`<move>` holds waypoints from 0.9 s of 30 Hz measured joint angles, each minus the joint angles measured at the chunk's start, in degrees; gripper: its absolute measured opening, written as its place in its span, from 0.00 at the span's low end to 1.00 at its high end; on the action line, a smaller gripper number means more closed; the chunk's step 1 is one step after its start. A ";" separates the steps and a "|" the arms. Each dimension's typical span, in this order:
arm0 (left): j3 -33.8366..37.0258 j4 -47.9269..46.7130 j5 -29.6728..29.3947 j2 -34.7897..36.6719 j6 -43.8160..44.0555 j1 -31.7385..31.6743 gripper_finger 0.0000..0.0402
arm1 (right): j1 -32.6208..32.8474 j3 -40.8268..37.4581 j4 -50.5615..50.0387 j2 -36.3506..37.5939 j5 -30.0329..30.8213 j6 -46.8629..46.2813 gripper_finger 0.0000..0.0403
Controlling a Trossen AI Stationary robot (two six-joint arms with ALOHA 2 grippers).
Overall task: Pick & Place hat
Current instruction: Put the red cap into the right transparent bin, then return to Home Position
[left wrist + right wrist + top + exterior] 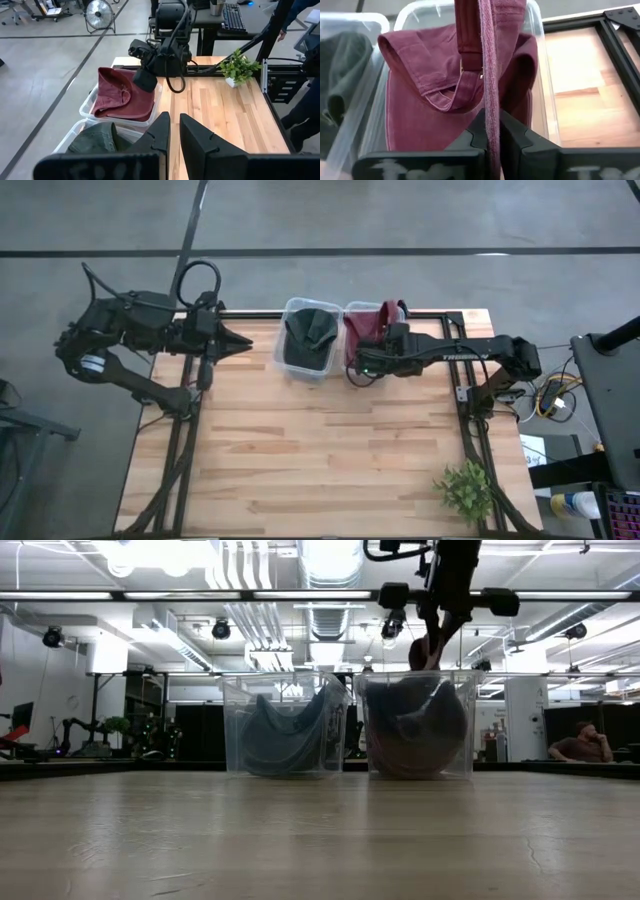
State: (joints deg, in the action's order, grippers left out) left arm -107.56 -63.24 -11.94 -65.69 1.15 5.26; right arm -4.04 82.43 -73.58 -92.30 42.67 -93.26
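A maroon hat [365, 330] lies in the right clear bin [352, 308] at the table's far edge. It also shows in the low view [415, 730] and the left wrist view [122, 95]. A dark green hat [308, 335] lies in the left clear bin [290, 365]. My right gripper [490, 122] reaches in from the right, over the right bin, and is shut on the maroon hat. My left gripper [240, 340] hovers shut and empty at the table's far left, beside the green hat's bin. My right gripper pinches a thin stitched edge of the maroon hat [489, 95] between its two fingers, seen edge-on. The fingers come from above, slanting from the table's right. The held edge stands up above the bin's rim [420, 652]. The hat's crown [425, 110] rests in the bin.
A small potted plant [465, 488] stands at the near right corner. Black frame rails [465, 395] run along both sides of the table. The wooden top [320, 450] in front of the bins is open room.
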 joint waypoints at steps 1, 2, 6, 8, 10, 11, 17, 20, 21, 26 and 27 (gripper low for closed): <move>-0.01 0.00 0.00 -0.10 0.00 0.00 0.09 | -0.19 -0.05 0.08 -0.03 -0.60 0.61 0.05; 0.02 -0.02 0.02 -0.23 0.00 0.00 0.09 | -0.36 -0.07 0.07 -0.03 -1.46 1.40 0.07; 0.02 -0.07 0.02 -0.71 -0.13 0.00 0.09 | -0.75 -0.05 0.74 -0.03 -3.59 4.86 0.19; 0.02 -0.09 0.02 -0.91 -0.42 0.00 0.09 | -0.74 0.25 0.69 -0.03 -3.73 5.21 0.26; 0.02 -0.10 0.02 -1.15 -0.43 0.00 0.09 | -0.73 0.40 0.61 0.24 -3.73 5.76 0.34; 0.02 -0.18 0.03 -1.21 -0.44 0.00 0.09 | -0.73 0.44 0.58 0.37 -3.73 6.71 0.37; 0.02 -0.80 0.02 -1.29 -0.46 0.00 0.09 | -0.73 1.25 0.46 2.06 -3.70 13.88 0.49; 0.02 -0.79 0.02 -1.28 -0.46 0.00 0.09 | -0.72 2.27 0.52 2.51 -2.62 17.24 0.51; 0.02 -0.79 0.03 -1.26 -0.47 0.00 0.09 | -0.63 2.75 0.52 2.61 -1.88 18.40 0.51; 0.02 -0.79 0.02 -1.26 -0.51 0.04 0.09 | 0.05 6.21 1.01 2.96 3.73 23.32 0.48; 0.02 -0.79 0.02 -1.26 -0.52 0.04 0.09 | 0.04 6.87 1.48 2.96 3.93 25.08 0.47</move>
State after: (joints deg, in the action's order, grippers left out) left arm -107.55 -64.03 -11.92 -66.96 0.62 5.30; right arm -4.00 89.30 -72.10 -89.34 46.60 -68.18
